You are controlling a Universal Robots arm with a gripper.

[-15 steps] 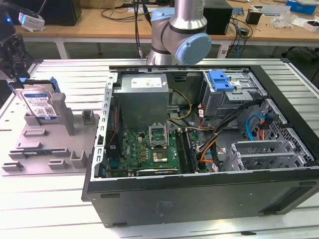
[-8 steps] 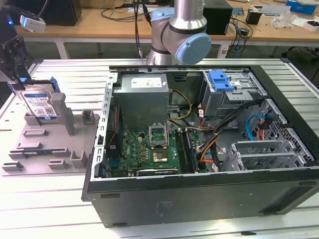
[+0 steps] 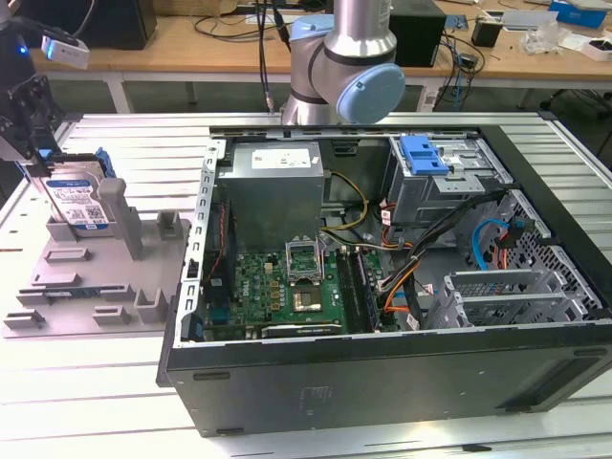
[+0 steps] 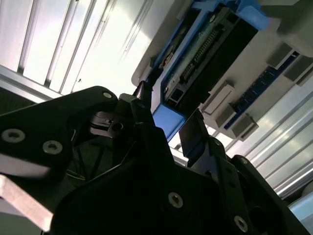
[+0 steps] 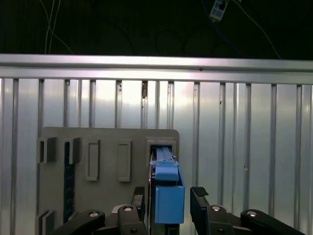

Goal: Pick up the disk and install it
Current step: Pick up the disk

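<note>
At the exterior view's left, on the ribbed metal worktop (image 3: 96, 402), the disk (image 3: 78, 199) stands on edge in a slot of the grey fixture (image 3: 86, 287). It's a flat silver drive with a white-and-blue label facing the camera and a blue plastic carrier showing along its edges.

The black end effector (image 5: 169, 192) is down right over it. In the first wrist view the fingers (image 5: 199, 196) are apart, one on each side of the blue carrier end, and a sliver of gap shows beside the pad, so there's no clamp on it. The second wrist view looks along the disk's other face (image 4: 210, 49): a dark board with a row of connector pins, framed in blue, and the finger tips straddle its near corner.

Well apart from it, toward the exterior view's right, the open computer case (image 3: 382, 382) lies on the worktop with a lone blue bracket (image 3: 426, 153) sitting in its drive cage. The arm (image 3: 344, 57) rises behind the case.
</note>
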